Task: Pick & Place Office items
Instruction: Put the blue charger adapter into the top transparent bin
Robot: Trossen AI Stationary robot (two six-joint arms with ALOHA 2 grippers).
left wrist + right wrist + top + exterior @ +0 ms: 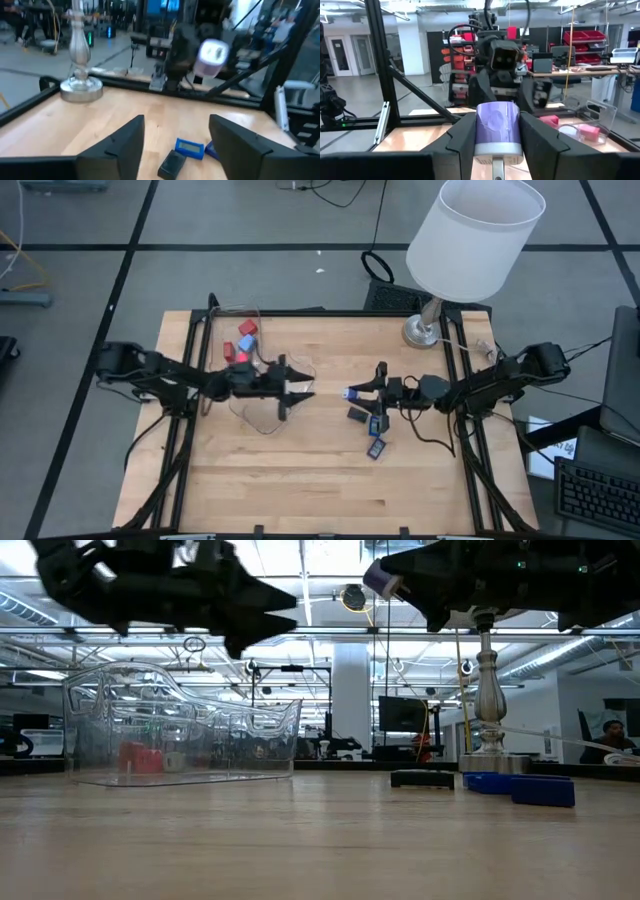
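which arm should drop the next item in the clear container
Left, probably. The right gripper is shut on the purple item, held above the table mid-way, so it needs handing to the left gripper first. The left gripper is open and empty beside that container.

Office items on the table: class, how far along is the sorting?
Done: red pieces lie in the clear container. In hand: the right end effector grips a lilac piece above the table; the left end effector is open and empty. Left: blue pieces and a dark piece on the wood.
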